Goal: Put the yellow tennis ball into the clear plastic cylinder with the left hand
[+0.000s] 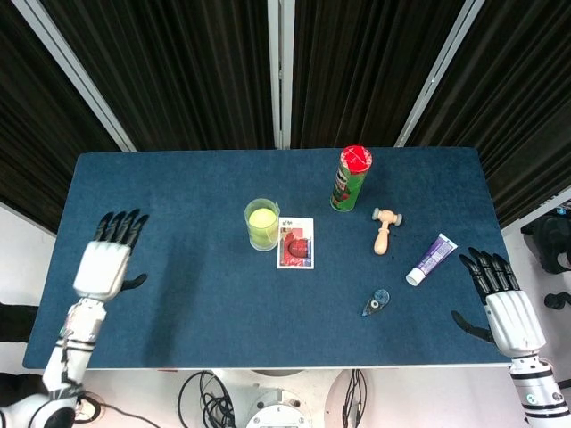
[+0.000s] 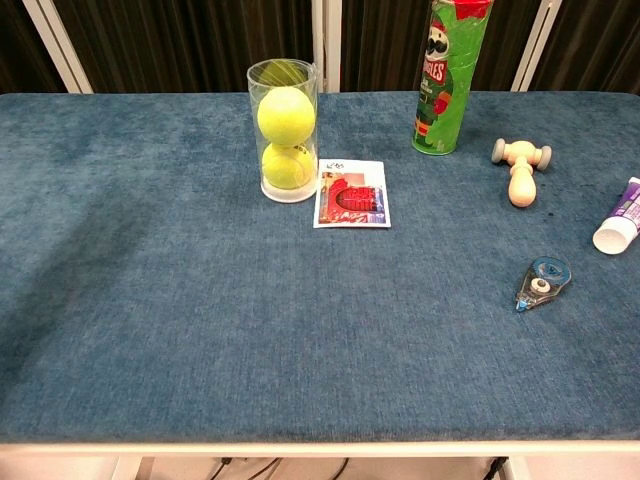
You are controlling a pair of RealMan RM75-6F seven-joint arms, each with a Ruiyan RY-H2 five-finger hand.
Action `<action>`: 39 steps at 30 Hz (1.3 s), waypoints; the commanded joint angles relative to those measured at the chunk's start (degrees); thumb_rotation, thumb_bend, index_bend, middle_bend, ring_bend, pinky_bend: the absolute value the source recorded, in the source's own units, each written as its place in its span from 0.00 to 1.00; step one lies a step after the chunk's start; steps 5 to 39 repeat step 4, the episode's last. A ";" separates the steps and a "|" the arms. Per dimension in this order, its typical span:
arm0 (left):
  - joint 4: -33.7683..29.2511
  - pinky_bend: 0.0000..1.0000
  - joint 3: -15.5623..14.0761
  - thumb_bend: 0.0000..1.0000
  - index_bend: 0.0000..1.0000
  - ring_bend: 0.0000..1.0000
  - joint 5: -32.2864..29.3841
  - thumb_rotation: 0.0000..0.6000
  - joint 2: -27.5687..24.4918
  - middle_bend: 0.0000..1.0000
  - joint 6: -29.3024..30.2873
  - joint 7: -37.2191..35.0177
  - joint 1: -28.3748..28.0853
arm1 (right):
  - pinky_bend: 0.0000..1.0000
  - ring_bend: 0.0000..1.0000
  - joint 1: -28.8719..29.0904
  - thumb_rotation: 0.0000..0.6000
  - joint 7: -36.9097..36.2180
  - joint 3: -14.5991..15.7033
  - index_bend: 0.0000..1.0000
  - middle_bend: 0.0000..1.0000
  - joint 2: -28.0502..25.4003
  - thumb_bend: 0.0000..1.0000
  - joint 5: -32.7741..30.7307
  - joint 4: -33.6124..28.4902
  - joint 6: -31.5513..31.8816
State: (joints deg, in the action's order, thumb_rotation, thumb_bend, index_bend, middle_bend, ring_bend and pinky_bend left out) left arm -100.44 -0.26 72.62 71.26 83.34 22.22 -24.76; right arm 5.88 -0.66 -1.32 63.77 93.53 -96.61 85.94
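Inside the clear plastic cylinder [image 2: 284,130] sits the yellow tennis ball [image 2: 286,113] (seemingly atop another), both hands' fingers [image 1: 120,227] spread, empty.

The table [image 1: 178,303] has a dark blue, felt-like top with a pale front edge. Black pleated curtains [image 1: 196,71] hang behind it at 12 o'clock, divided by white vertical and slanted frame bars [image 1: 279,71]. The floor [image 1: 36,232] at 9 and 3 o'clock appears light grey. Black cables [image 1: 201,392] lie below the table at 6 o'clock. Lighting is even.
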 commanded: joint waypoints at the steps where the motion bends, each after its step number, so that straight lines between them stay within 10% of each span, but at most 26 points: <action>1: 9.24 0.00 -4.12 0.11 0.03 0.00 4.98 1.00 3.02 0.00 4.90 -7.79 6.06 | 0.00 0.00 0.40 1.00 0.97 0.04 0.00 0.00 0.43 0.16 -0.03 -0.19 -0.75; 39: 13.82 0.00 -4.20 0.10 0.03 0.00 6.74 1.00 4.86 0.00 5.88 -12.97 8.00 | 0.00 0.00 0.75 1.00 2.14 0.14 0.00 0.00 0.96 0.16 -0.29 -0.17 -1.67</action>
